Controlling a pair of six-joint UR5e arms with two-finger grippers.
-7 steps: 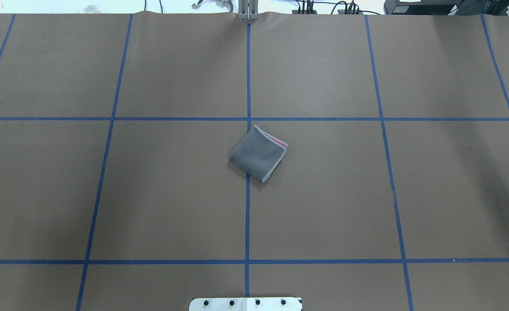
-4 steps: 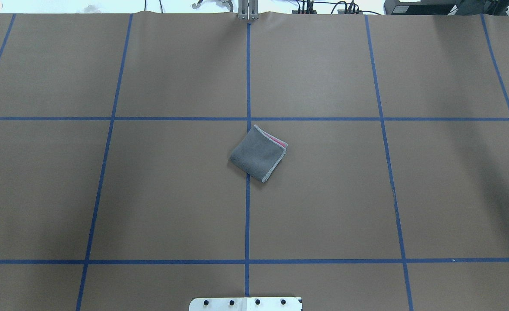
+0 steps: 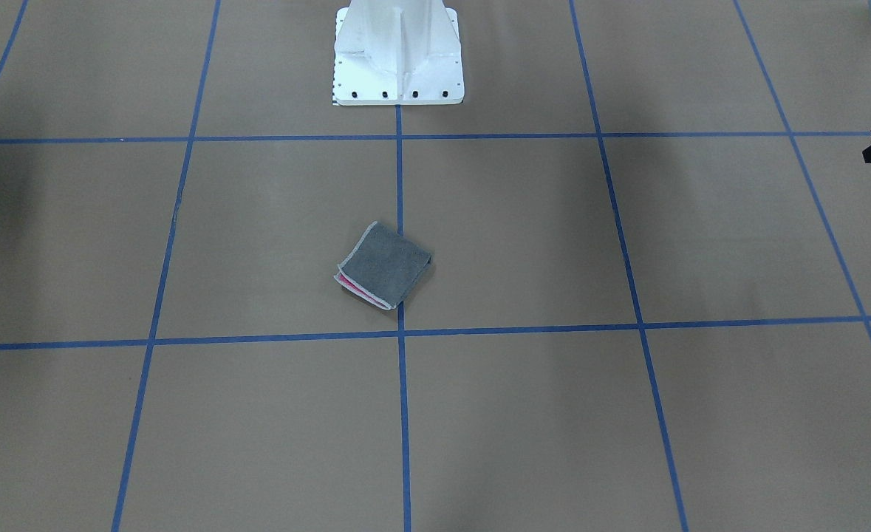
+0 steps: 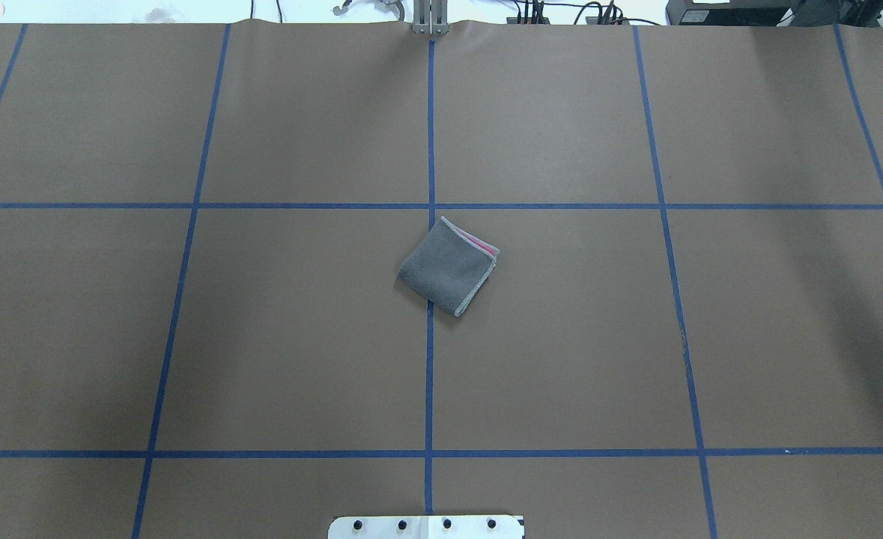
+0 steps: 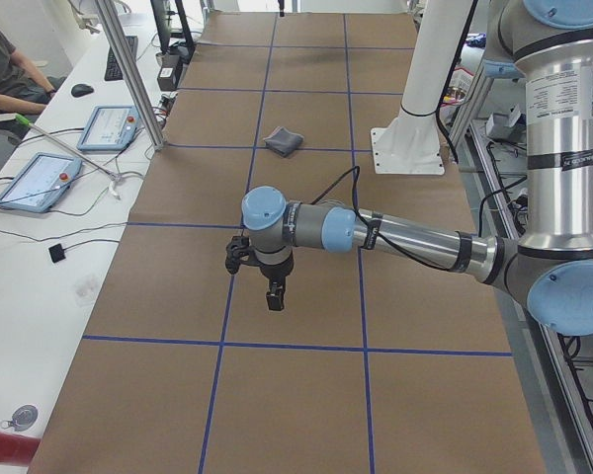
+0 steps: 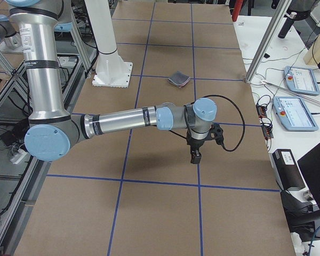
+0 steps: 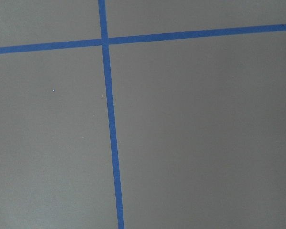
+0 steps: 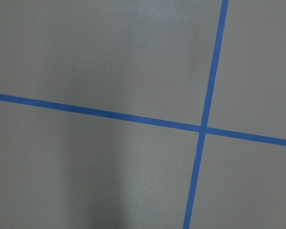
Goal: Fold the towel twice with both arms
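**Towel [image 4: 448,266] lying well apart from left hand [image 5: 275,299] and right hand [image 6: 195,156]**

The towel is lying folded, grey face up, on the bench [image 4: 261,337] in front of the white pedestal [image 3: 398,52], straddling a blue tape line [image 4: 430,374]. Your two hands are hanging far out to either side of the pedestal; spread or pressed together, you cannot tell.

A brown paper-covered tabletop [image 4: 561,337] carries a grid of blue tape [image 4: 430,374]. Beside it, a white desk [image 5: 40,267] holds two tablets [image 5: 35,181], a keyboard [image 5: 117,59] and a mouse [image 5: 81,90]; a person [image 5: 5,64] sits at its far end.
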